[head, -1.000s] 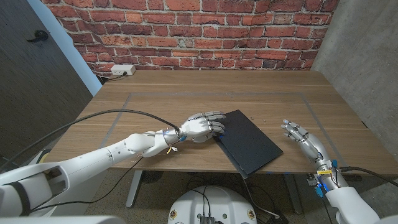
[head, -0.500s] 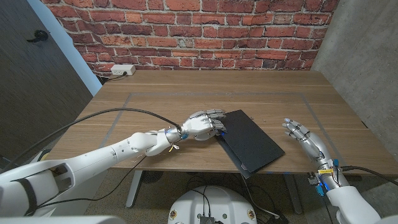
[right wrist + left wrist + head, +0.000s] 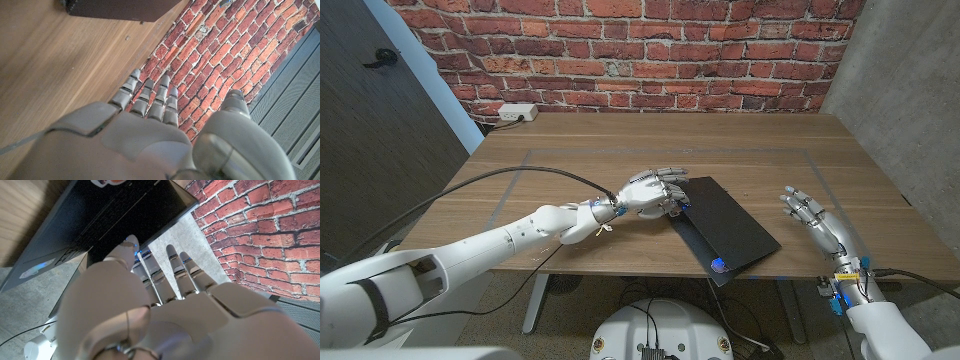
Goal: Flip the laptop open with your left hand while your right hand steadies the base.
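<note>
A black laptop lies at an angle on the wooden table, right of the middle and near the front edge. Its lid is tilted up along the side nearest my left hand, and a small shiny sticker shows blue at its front corner. My left hand reaches in at that raised edge with its fingers stretched out and touching it. In the left wrist view the fingers point past the dark laptop. My right hand stands apart to the right of the laptop, fingers spread, holding nothing.
A brick wall backs the table, with a white power socket at the far left corner. A black cable runs along my left arm. In the right wrist view the laptop lies beyond the fingers.
The laptop's lid has lifted on the left hand's side and the shiny sticker now shows. My left hand has moved up and further over that edge. The right hand has drifted slightly right.
</note>
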Action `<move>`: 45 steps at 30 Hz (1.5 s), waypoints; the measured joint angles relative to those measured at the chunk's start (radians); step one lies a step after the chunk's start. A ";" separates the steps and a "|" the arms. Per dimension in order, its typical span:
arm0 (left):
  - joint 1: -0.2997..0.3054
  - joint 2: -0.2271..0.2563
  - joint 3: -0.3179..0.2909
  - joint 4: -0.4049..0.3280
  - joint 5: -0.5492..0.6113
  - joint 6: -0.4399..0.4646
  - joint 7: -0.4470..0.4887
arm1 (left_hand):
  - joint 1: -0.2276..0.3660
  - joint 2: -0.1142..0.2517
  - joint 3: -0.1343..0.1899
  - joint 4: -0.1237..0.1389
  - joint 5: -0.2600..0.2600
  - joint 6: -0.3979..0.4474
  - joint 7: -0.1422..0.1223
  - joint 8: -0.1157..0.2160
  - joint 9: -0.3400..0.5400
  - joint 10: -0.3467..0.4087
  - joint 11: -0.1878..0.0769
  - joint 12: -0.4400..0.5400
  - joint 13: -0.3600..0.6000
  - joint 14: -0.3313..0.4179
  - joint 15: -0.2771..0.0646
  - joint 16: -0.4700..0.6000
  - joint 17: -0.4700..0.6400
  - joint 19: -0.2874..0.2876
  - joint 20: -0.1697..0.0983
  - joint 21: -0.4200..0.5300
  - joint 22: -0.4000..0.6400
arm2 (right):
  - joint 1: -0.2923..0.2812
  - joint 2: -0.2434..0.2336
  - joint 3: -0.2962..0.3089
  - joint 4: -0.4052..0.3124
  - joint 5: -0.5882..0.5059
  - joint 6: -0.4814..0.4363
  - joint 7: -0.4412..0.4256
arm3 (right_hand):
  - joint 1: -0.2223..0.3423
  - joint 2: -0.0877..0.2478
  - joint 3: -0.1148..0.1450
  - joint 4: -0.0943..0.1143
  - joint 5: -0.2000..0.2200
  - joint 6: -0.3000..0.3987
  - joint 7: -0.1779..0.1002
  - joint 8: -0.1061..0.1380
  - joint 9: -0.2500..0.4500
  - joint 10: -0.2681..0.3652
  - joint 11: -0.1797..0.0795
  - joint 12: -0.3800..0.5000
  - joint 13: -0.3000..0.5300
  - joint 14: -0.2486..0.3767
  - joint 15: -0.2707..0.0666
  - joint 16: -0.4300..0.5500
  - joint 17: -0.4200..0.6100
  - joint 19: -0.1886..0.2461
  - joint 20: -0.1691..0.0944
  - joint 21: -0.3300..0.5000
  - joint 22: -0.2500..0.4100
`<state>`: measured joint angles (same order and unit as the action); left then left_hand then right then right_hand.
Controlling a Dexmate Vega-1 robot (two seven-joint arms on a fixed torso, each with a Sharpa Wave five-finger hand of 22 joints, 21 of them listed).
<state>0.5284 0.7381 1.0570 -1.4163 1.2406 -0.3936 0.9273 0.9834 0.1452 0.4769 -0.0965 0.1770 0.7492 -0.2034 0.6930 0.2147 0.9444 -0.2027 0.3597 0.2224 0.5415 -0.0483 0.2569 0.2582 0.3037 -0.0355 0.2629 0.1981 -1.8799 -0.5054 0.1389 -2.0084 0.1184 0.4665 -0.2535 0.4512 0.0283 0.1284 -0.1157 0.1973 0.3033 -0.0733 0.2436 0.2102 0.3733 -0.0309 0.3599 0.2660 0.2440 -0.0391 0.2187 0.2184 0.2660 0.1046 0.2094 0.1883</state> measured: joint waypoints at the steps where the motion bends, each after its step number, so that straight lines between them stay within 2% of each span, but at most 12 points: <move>1: -0.012 -0.009 0.000 0.000 -0.001 -0.002 -0.002 | -0.003 -0.001 0.000 0.000 0.000 0.003 0.000 0.000 0.000 0.000 0.000 0.001 0.001 0.000 0.000 -0.003 -0.001 0.000 0.000 0.000 0.000 | -0.001 0.002 0.001 0.000 0.000 0.000 0.000 | 0.000 0.006 0.000 0.000 0.000 0.019 -0.005 0.008 0.002 0.009 -0.001 0.004 0.001 0.016 0.000 0.007 0.003 0.014 -0.001 0.007 0.001; 4: -0.017 -0.013 0.000 0.001 -0.003 -0.008 -0.008 | -0.017 0.009 0.000 0.000 0.000 0.004 0.000 0.000 0.000 0.000 0.000 0.001 0.002 0.000 0.000 -0.005 -0.001 0.000 0.000 0.000 0.000 | -0.004 0.010 0.004 0.000 -0.004 0.003 -0.004 | -0.004 0.012 0.000 0.000 0.000 0.048 -0.012 0.022 0.006 0.027 0.000 0.010 0.008 0.058 -0.001 0.027 0.012 0.055 -0.009 0.025 0.008; 7: -0.033 -0.028 0.000 0.009 -0.005 -0.012 -0.012 | -0.017 0.009 0.003 -0.003 0.000 0.004 0.000 0.000 0.000 0.000 0.000 0.001 0.004 -0.002 -0.002 -0.011 0.000 0.000 0.000 0.000 0.000 | -0.010 0.019 0.009 0.000 -0.015 0.014 -0.013 | -0.004 0.012 0.000 0.000 0.000 0.054 -0.016 0.023 0.006 0.027 0.000 0.018 0.011 0.069 -0.001 0.033 0.017 0.077 -0.008 0.035 0.010; 15: -0.049 -0.043 0.001 0.017 -0.008 -0.017 -0.024 | -0.017 0.009 0.007 -0.007 0.000 0.012 -0.002 0.000 0.000 0.004 -0.003 0.002 0.009 -0.004 -0.004 -0.017 0.000 0.000 0.000 0.000 0.000 | -0.021 0.035 0.023 0.000 -0.022 0.017 -0.018 | -0.001 0.015 0.000 0.000 0.000 0.054 -0.016 0.023 0.011 0.027 0.000 0.018 0.015 0.078 -0.002 0.033 0.021 0.078 -0.006 0.040 0.014; 17: -0.049 -0.043 0.001 0.017 -0.009 -0.017 -0.028 | -0.017 0.009 0.008 -0.008 0.000 0.012 -0.002 0.014 0.000 0.005 -0.005 0.002 0.009 -0.004 -0.004 -0.017 0.000 0.000 0.000 0.000 0.000 | -0.023 0.038 0.027 0.000 -0.022 0.017 -0.018 | 0.001 0.017 0.000 0.000 0.000 0.054 -0.016 0.023 0.011 0.027 0.000 0.018 0.015 0.078 -0.002 0.033 0.021 0.078 -0.006 0.040 0.016; 21: -0.066 -0.056 0.011 0.028 -0.010 -0.018 -0.038 | -0.017 0.009 0.008 -0.008 0.000 0.012 -0.002 0.015 0.000 0.005 -0.005 0.002 0.012 -0.004 -0.004 -0.017 0.000 0.000 0.000 0.000 0.000 | -0.027 0.043 0.031 0.000 -0.030 0.028 -0.021 | 0.001 0.017 0.000 0.000 0.000 0.054 -0.016 0.023 0.011 0.028 -0.001 0.018 0.015 0.085 -0.002 0.037 0.026 0.082 -0.003 0.040 0.019; 26: -0.068 -0.058 0.013 0.027 -0.014 -0.018 -0.052 | -0.017 0.009 0.013 -0.012 0.000 0.012 -0.002 0.016 0.000 0.005 -0.005 0.002 0.013 -0.004 -0.004 -0.025 0.005 0.000 0.000 0.000 0.000 | -0.034 0.049 0.036 0.002 -0.031 0.035 -0.015 | 0.008 0.025 0.002 -0.002 0.000 0.094 -0.019 0.042 0.015 0.074 -0.024 0.042 0.024 0.132 -0.002 0.054 0.032 0.107 -0.007 0.054 0.024; 28: -0.068 -0.058 0.013 0.024 -0.015 -0.017 -0.060 | -0.022 0.004 0.015 -0.015 0.000 0.012 -0.002 0.016 0.000 0.005 -0.005 0.002 0.013 -0.004 -0.004 -0.025 0.005 0.000 0.000 0.000 0.000 | -0.035 0.051 0.036 0.003 -0.033 0.038 -0.013 | 0.014 0.031 0.008 -0.008 0.000 0.112 -0.023 0.049 0.017 0.095 -0.035 0.053 0.028 0.167 -0.004 0.067 0.037 0.147 -0.028 0.076 0.031; 31: -0.069 -0.058 0.014 0.020 -0.015 -0.015 -0.068 | -0.022 0.004 0.015 -0.015 0.000 0.012 -0.002 0.017 0.000 0.005 -0.005 0.002 0.017 -0.004 -0.004 -0.025 0.005 0.000 0.000 0.000 0.000 | -0.041 0.054 0.038 0.005 -0.037 0.046 -0.009 | 0.021 0.037 0.008 -0.008 0.000 0.127 -0.029 0.055 0.020 0.117 -0.040 0.064 0.034 0.222 -0.006 0.086 0.046 0.228 -0.084 0.121 0.046; 33: -0.069 -0.057 0.014 0.018 -0.015 -0.013 -0.074 | -0.022 0.004 0.020 -0.019 0.000 0.012 -0.002 0.017 0.000 0.005 -0.005 0.002 0.017 -0.004 -0.004 -0.025 0.005 0.000 0.000 0.000 0.000 | -0.046 0.056 0.040 0.005 -0.039 0.049 -0.008 | 0.027 0.044 0.011 -0.011 0.000 0.137 -0.034 0.060 0.020 0.127 -0.043 0.066 0.038 0.255 -0.008 0.098 0.052 0.253 -0.101 0.139 0.054; 41: -0.069 -0.057 0.016 0.010 -0.015 -0.010 -0.085 | -0.022 0.004 0.024 -0.023 0.000 0.012 -0.002 0.018 0.000 0.014 -0.006 0.000 0.017 -0.004 -0.004 -0.025 0.009 0.000 0.000 0.000 0.000 | -0.073 0.062 0.050 0.004 -0.048 0.055 0.003 | 0.033 0.049 0.013 -0.013 0.000 0.147 -0.034 0.065 0.025 0.140 -0.055 0.073 0.043 0.339 -0.017 0.133 0.072 0.327 -0.133 0.191 0.077; 45: -0.068 -0.057 0.016 0.009 -0.015 -0.009 -0.088 | -0.022 0.004 0.024 -0.023 0.000 0.012 -0.002 0.018 0.000 0.016 -0.005 -0.001 0.022 -0.004 -0.004 -0.025 0.009 0.000 0.000 0.000 0.000 | -0.092 0.059 0.061 -0.002 -0.053 0.055 0.015 | 0.037 0.053 0.013 -0.013 0.000 0.147 -0.034 0.065 0.025 0.140 -0.055 0.073 0.043 0.350 -0.017 0.137 0.077 0.327 -0.133 0.192 0.084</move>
<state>0.4600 0.6808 1.0735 -1.4075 1.2258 -0.4023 0.8389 0.9612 0.1491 0.5005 -0.1198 0.1768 0.7612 -0.2051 0.7107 0.2147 0.9605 -0.2075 0.3586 0.2442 0.5375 -0.0519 0.2323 0.2674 0.3035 -0.0355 0.2629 0.1979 -1.9717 -0.4461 0.1997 -2.0102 0.0656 0.5215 -0.2384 0.4878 0.0810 0.1410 -0.1284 0.1973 0.4505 -0.1071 0.3090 0.2350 0.5134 -0.0861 0.4329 0.3092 0.5939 -0.0559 0.3553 0.2951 0.5926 -0.0285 0.4009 0.2720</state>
